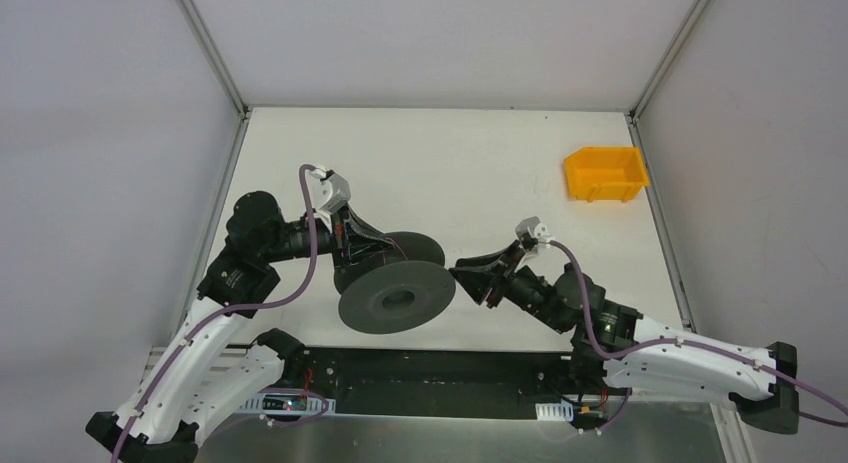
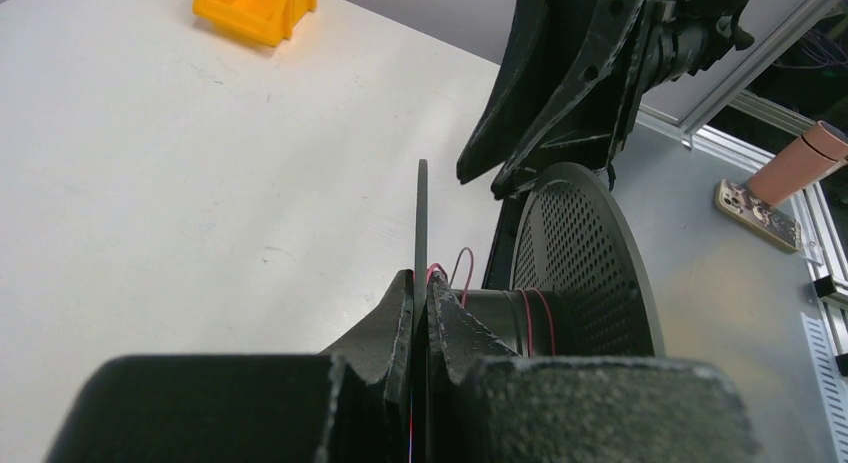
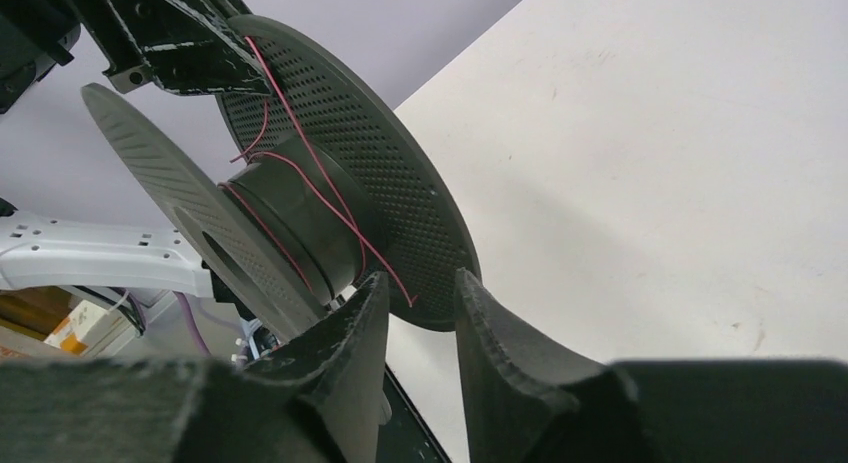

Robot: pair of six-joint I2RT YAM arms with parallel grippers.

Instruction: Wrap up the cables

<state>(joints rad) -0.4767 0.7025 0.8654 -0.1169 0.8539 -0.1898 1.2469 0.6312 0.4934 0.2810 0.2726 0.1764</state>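
A black two-flanged spool is held tilted above the table. My left gripper is shut on the edge of one thin flange; the fingers clamp it from both sides. The cable is a thin red wire with a few loose turns round the hub and a small loop beside my left fingertips. Its free end hangs off the perforated flange, just in front of my right gripper. The right gripper is open and empty at the spool's right side, touching nothing.
An orange bin stands at the table's far right; it also shows in the left wrist view. A black base strip runs along the near edge. Beyond the table edge lie a phone and a pinkish cylinder.
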